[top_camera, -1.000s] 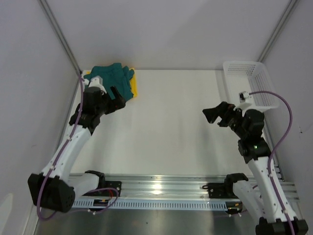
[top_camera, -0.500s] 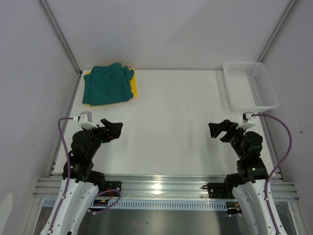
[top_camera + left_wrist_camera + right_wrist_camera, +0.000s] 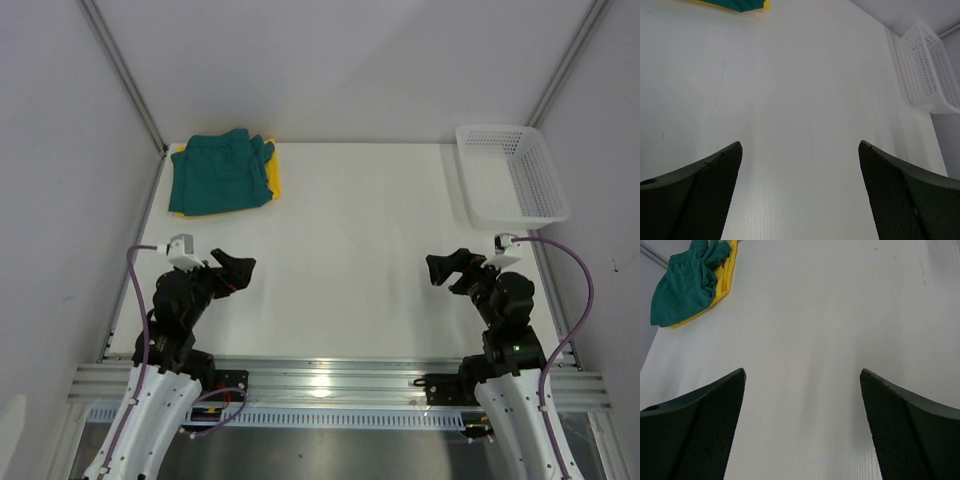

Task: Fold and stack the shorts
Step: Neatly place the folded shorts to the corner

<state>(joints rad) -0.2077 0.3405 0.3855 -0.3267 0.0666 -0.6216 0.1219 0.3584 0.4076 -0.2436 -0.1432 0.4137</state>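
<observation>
1. Table (image 3: 340, 250): open white surface stretches from both arms to the far edge, with walls close on the left, right and far sides.
2. Basket (image 3: 512, 175): far-right corner. The left wrist view shows it; the right wrist view does not.
3. Green shorts (image 3: 218, 180): far-left corner, lying on the yellow shorts (image 3: 277, 182), whose edge shows along the right side.
4. Left gripper (image 3: 800, 145): jaws spread wide, holding nothing, near edge.
5. Right gripper (image 3: 802, 371): likewise spread and holding nothing.

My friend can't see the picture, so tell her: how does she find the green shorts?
Start at the white table and go to its far left corner, across from the white mesh basket. The teal green shorts lie folded on top of the yellow shorts, which show only as an edge underneath.
</observation>
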